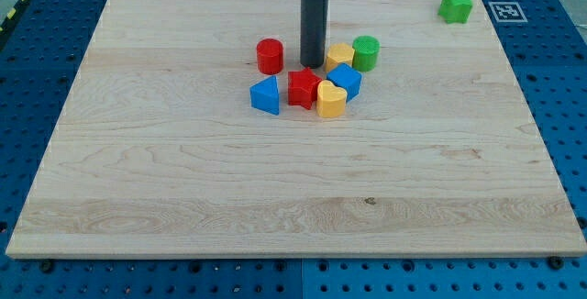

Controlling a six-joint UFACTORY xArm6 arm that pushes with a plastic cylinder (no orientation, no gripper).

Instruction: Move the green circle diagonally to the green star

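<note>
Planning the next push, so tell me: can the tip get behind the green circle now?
Probably not directly: my tip stands left of the green circle, with a yellow block between them; it would have to go around.

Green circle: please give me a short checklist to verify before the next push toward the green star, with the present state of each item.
1. Green circle visible and upright at the cluster's right edge: ok.
2. Green star visible near the board's top right corner, away from other blocks: ok.
3. Path from circle up and right to the star free of blocks: ok.
4. My tip on the circle's far side from the star, ready to push: not ok; it stands left of the yellow block, between it and the red cylinder.
5. Circle free of neighbours: not ok; the yellow block sits against its left side.
6. Tip touching any block: cannot tell.
</note>
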